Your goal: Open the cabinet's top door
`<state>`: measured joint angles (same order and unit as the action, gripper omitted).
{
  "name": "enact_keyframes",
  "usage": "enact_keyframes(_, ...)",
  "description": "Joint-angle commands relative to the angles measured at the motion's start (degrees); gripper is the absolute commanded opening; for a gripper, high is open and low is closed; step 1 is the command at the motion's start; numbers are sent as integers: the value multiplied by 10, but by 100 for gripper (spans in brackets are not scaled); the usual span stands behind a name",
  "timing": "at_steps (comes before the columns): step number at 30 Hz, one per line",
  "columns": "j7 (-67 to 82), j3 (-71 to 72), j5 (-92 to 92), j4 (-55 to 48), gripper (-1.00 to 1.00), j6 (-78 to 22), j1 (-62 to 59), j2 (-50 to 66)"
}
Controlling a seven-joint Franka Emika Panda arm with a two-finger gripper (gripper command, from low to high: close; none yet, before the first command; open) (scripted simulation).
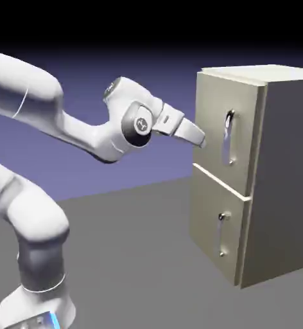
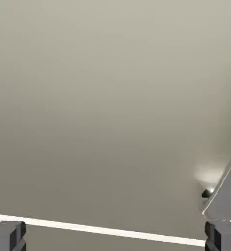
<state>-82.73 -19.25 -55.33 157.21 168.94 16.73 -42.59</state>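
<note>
We have the gripper [image 1: 198, 137] close in front of the cabinet [image 1: 289, 173], its jaws spread wide with nothing between them; in the hand view the two fingertips [image 2: 7, 235] sit at the far corners of the bottom edge, at about seven and five o'clock, and only beige panel shows in the gap. The top door [image 1: 212, 122] looks shut, flush with the cabinet front, and its long silver handle [image 1: 229, 138] stands at about three o'clock from the fingers in the exterior view, near but apart. In the hand view that handle [image 2: 227, 196] only peeks in at four o'clock, well off the line between the fingers. That offset is our main worry: if we push straight ahead we would judge the fingers likely to meet flat panel rather than straddle the bar, and closing there would catch nothing. A sideways correction carries its own risk, since one finger could knock the bar's end instead of passing around it. We also note the pale seam [image 2: 98, 229] between the panels low in the hand view; drifting that way could bring us toward the lower door [image 1: 215, 225] and its small handle [image 1: 222, 232], the wrong one. Even with a good hold, pulling straight out rather than along the door's swing could make the fingers slip off.
</note>
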Motion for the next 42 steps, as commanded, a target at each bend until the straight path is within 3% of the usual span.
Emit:
enact_keyframes(1, -18, -9, -25, -2, 100, -2, 7, -4)
enact_keyframes(42, -762, -364, -1047, -72, 100, -96, 303, -188)
